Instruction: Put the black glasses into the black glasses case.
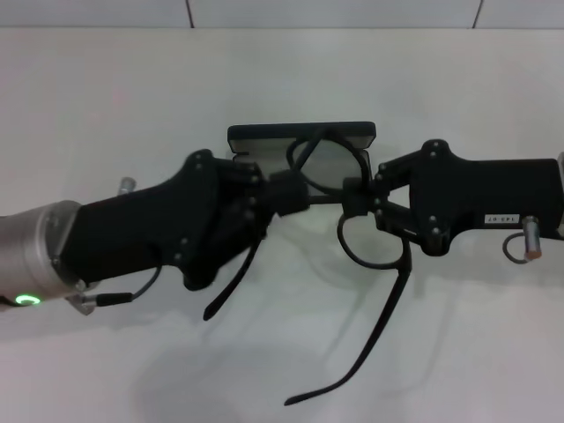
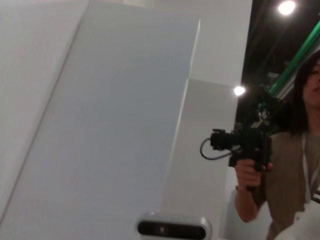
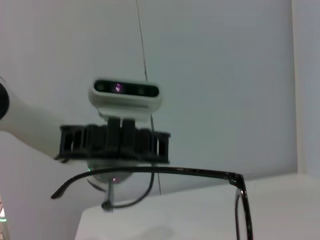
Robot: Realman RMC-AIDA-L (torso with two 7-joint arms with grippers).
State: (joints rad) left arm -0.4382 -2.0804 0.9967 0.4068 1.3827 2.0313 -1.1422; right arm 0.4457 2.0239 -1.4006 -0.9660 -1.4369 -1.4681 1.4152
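The black glasses hang in the air between my two grippers, tilted, with both temple arms unfolded and pointing down toward the table's front. My left gripper is shut on nothing. My right gripper is shut on the frame near the bridge between the lenses. The black glasses case lies on the white table just behind the glasses, partly hidden by them, its grey inside showing. In the right wrist view one temple arm and a frame corner show. The left wrist view shows neither glasses nor case.
The white table stretches around the case, with a wall at its far edge. The right wrist view shows my left wrist camera. The left wrist view shows white panels and a person holding a camera.
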